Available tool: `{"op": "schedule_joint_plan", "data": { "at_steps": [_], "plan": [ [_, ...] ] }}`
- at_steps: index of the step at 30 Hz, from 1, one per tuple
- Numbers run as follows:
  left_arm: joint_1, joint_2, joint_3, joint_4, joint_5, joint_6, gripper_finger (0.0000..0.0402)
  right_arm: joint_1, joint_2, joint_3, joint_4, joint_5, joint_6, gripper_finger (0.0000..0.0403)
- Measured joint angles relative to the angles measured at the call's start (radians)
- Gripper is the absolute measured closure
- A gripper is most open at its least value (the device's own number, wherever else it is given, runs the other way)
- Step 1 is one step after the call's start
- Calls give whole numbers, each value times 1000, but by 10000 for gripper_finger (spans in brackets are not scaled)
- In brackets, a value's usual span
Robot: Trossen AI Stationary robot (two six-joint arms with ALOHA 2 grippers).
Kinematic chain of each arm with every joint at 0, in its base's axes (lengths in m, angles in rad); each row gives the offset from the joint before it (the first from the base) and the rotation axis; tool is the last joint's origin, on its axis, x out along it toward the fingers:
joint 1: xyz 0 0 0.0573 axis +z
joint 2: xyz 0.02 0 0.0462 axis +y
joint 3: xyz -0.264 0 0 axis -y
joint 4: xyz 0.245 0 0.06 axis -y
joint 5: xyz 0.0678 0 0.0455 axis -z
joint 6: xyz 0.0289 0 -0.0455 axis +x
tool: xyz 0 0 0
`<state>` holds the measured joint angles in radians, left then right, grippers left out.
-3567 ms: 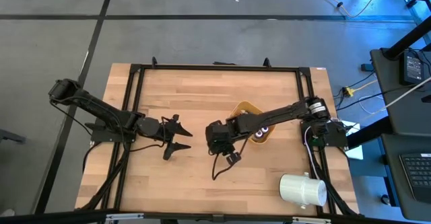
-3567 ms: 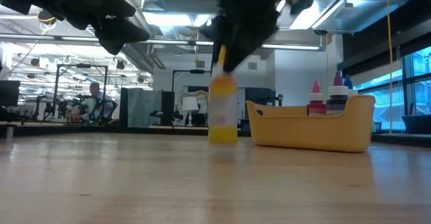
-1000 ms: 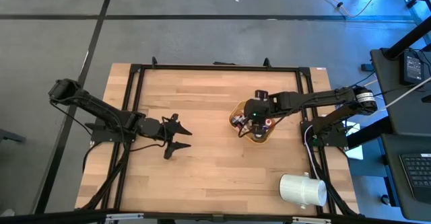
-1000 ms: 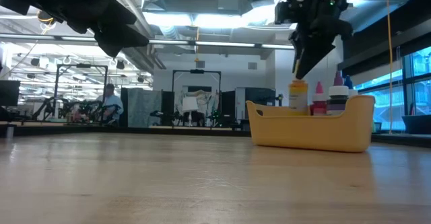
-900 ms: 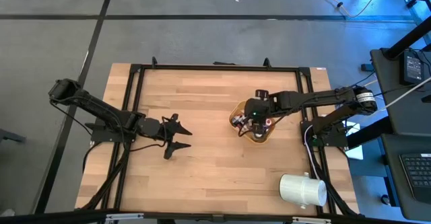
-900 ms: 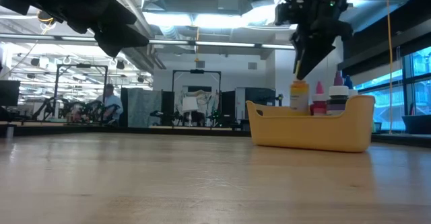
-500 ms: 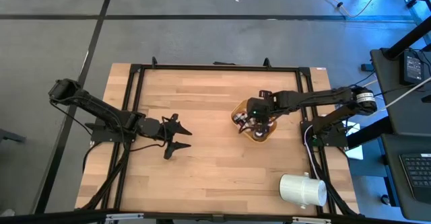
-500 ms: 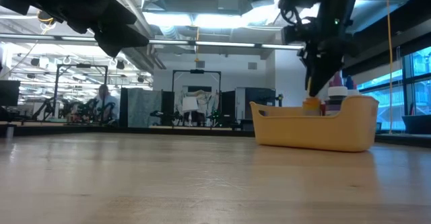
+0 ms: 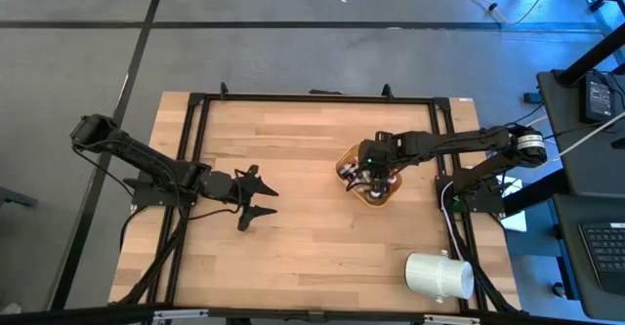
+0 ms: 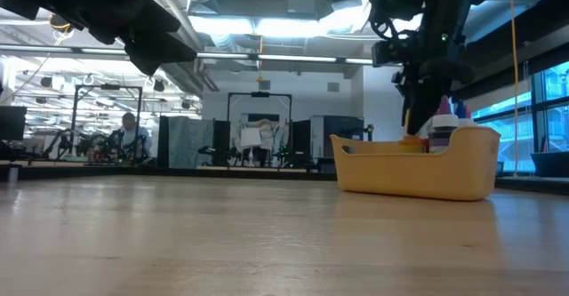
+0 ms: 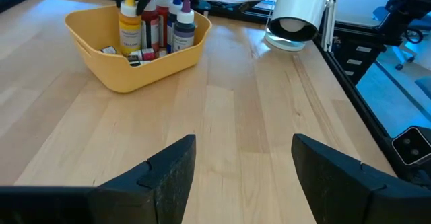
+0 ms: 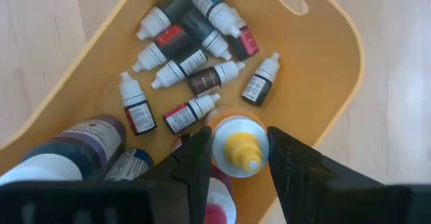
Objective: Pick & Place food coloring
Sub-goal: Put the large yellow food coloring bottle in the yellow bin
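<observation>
Your right gripper [image 12: 236, 158] had its jaws close about the yellow-capped bottle [image 12: 237, 144], standing upright inside the yellow bowl [image 9: 345, 159] among small dropper bottles [image 12: 182, 66] lying on its floor. Your left gripper [image 9: 256, 196] hung wide open and empty, well left.
</observation>
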<state>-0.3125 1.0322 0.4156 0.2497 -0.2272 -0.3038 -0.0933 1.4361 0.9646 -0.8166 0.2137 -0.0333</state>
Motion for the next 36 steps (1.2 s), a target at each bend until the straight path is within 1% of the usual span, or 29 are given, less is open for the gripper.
{"op": "schedule_joint_plan", "data": {
  "at_steps": [4, 9, 19, 25, 28, 31, 36],
  "plan": [
    [0, 0, 0, 0, 0, 0, 162, 0, 2, -2, -5, 43, 4, 255],
    [0, 0, 0, 0, 0, 0, 162, 0, 2, -3, -23, 54, -26, 254],
    [0, 0, 0, 0, 0, 0, 162, 0, 4, 8, -30, 55, -32, 253],
    [0, 0, 0, 0, 0, -1, 162, 0, 4, 63, -36, 53, -32, 253],
    [0, 0, 0, 0, 12, -22, 162, 0, 3, 86, -54, 30, -52, 253],
    [0, 0, 0, -1, 29, -49, 162, 0, 3, 77, -54, 21, -55, 253],
    [0, 0, 0, -8, 45, -50, 162, 0, 3, 37, -44, 22, -44, 253]
  ]
}}
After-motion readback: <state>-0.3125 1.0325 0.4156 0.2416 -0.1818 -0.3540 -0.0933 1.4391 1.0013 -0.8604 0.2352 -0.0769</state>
